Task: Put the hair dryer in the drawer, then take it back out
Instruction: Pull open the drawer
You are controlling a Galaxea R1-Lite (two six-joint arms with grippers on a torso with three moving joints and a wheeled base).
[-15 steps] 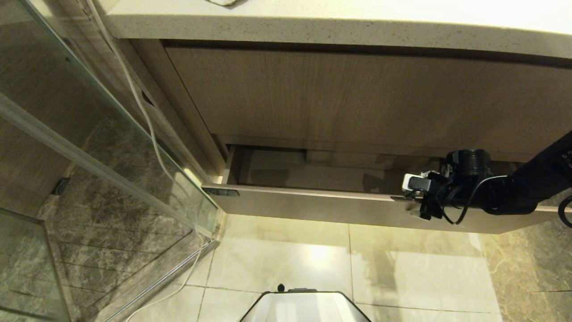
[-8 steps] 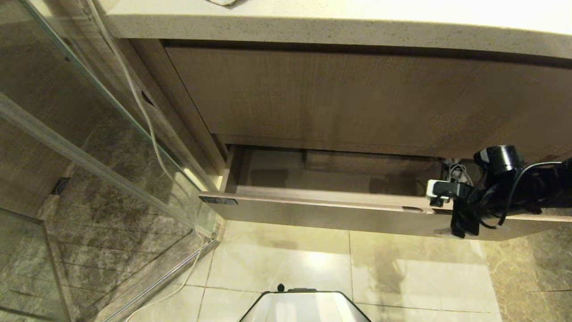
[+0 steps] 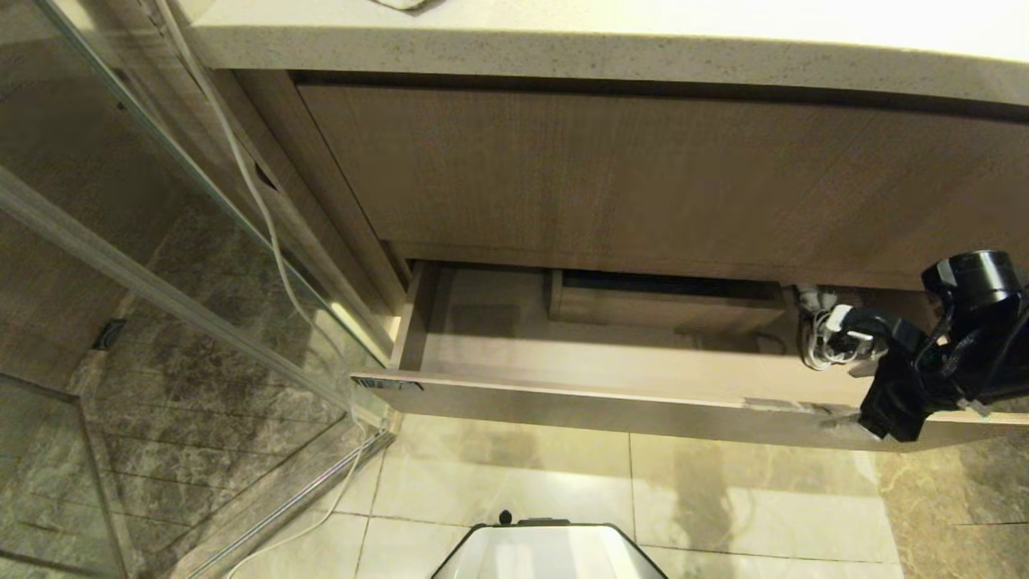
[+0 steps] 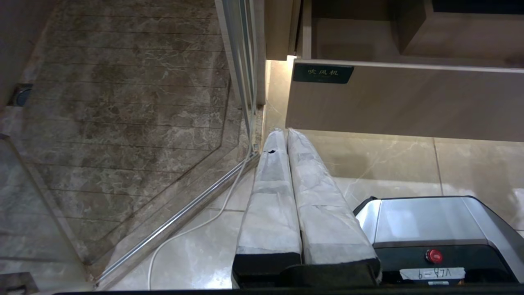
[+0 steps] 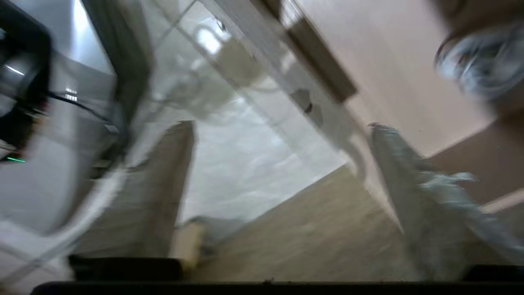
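A: What's the biggest thing here?
B: The speckled stone worktop (image 3: 563, 48), with a tall wood-grain panel (image 3: 643, 177) under it. Below that the drawer (image 3: 611, 406) stands pulled out: wide, shallow, pale wood grain, a small black label (image 4: 323, 73) at its left end and a boxed notch (image 3: 667, 301) inside.

A: The hair dryer?
B: Only a white coiled cord (image 3: 820, 342) shows in the drawer's right end; the body I cannot make out.

A: The pincers?
B: The right pincer (image 5: 282, 172) is at the drawer's right front edge, fingers spread wide, holding nothing. The left pincer (image 4: 286, 135) hangs over the glossy floor tiles, wrapped fingers pressed together, empty.
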